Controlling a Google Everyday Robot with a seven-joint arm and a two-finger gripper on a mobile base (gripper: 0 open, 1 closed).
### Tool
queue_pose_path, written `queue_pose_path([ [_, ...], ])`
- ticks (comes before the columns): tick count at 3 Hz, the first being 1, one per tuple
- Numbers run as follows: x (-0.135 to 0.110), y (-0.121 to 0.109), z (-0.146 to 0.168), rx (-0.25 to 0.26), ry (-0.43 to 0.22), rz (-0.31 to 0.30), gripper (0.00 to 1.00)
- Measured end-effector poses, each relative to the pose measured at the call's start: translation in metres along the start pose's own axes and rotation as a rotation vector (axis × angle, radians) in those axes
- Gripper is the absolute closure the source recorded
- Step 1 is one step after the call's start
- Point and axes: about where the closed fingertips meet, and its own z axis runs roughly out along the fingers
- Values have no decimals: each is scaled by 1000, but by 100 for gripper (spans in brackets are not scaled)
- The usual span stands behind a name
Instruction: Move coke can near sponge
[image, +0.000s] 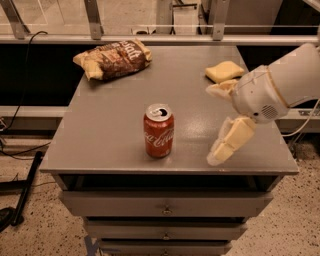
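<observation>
The red coke can (159, 132) stands upright near the front middle of the grey table (110, 130). The pale yellow sponge (224, 71) lies flat at the table's back right. My gripper (215, 125) hangs over the table's right side, right of the can and in front of the sponge. Its cream-yellow fingers (231, 142) are spread apart and hold nothing. The upper finger reaches just in front of the sponge; the lower one points down toward the front edge. The gripper is about a can's width away from the can.
A brown crinkled chip bag (114, 59) lies at the table's back left. The table tops a drawer cabinet (165, 204). A metal rail (150, 37) runs behind it. Cables (20, 150) and a stand leg lie on the floor at left.
</observation>
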Motion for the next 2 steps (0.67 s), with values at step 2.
queue_pose_path([
  [2,-32,5,47,-81,-249,3,0],
])
